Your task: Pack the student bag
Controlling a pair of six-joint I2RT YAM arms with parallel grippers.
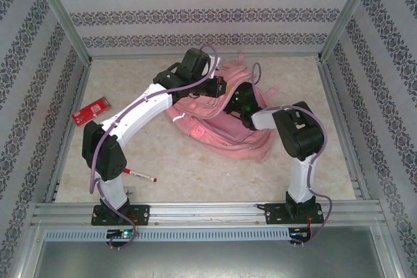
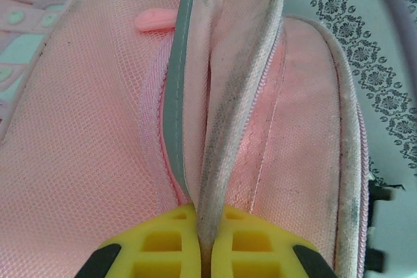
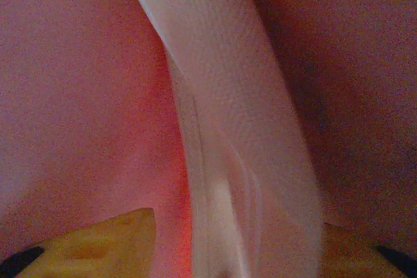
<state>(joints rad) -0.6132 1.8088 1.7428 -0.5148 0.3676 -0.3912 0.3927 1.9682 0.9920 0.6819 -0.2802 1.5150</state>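
Note:
The student bag, a pink fabric backpack, lies in the middle of the table. My left gripper is at its far upper side, reaching over from the left. In the left wrist view its yellow fingers are shut on a pale, grubby piped edge of the bag, beside a grey reflective strip. My right gripper is sunk into the bag's opening. Inside, its jaws stand apart in dim pink fabric. A pale fold runs between them, clear of the left finger.
A red card lies on the table at the far left. A red and white pen lies near the left arm's base. Metal frame rails and patterned walls close in the table on three sides.

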